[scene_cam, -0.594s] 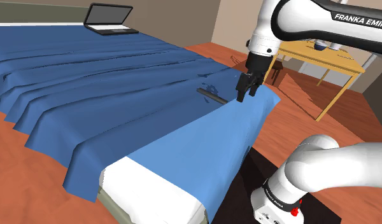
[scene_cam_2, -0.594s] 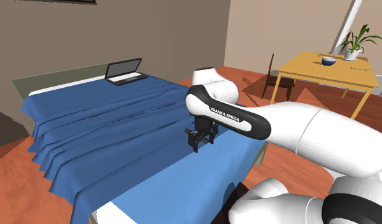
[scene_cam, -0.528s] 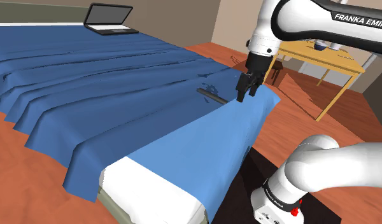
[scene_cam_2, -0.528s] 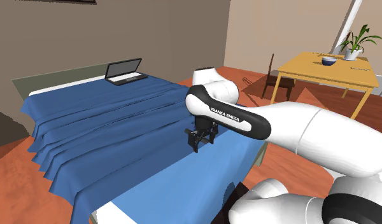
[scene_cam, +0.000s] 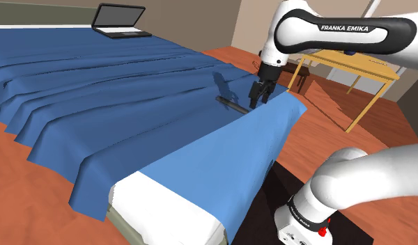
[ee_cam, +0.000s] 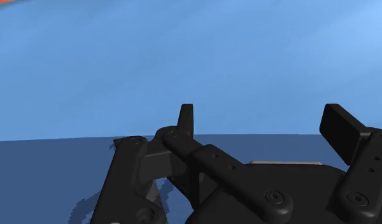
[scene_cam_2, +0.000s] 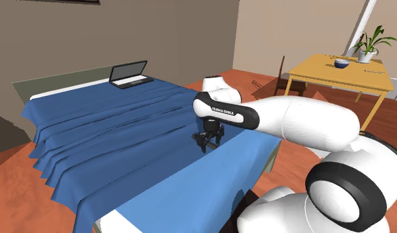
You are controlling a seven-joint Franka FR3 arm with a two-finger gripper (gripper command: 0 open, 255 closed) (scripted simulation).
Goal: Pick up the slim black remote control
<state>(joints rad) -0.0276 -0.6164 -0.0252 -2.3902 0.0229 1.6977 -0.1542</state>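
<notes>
We can make out little of the slim black remote (scene_cam: 232,105): it reads as a thin dark bar, its buttons too small to tell. It lies flat on the blue blanket (scene_cam: 131,83), near the right-hand edge of the bed (scene_cam: 169,205) in the shoulder view, just left of the gripper (scene_cam: 256,103). Whether the fingertips touch its end we cannot tell.

In the second exterior view the gripper and the white arm (scene_cam_2: 290,122) cover that patch of blanket. The arm's base runs off the bottom edge of both outer views. The wooden table (scene_cam_2: 339,73) is partly hidden behind the arm in the shoulder view.

In the wrist view the fingers (ee_cam: 186,118) stand well apart with blue cloth between them, so the claw is spread and grips nothing.

We count one remote, one bed and one open laptop (scene_cam: 120,19) at its far end. There is also one table, bearing one bowl (scene_cam_2: 341,63) and one potted plant (scene_cam_2: 370,45). One dark chair (scene_cam_2: 281,76) stands beside it.
</notes>
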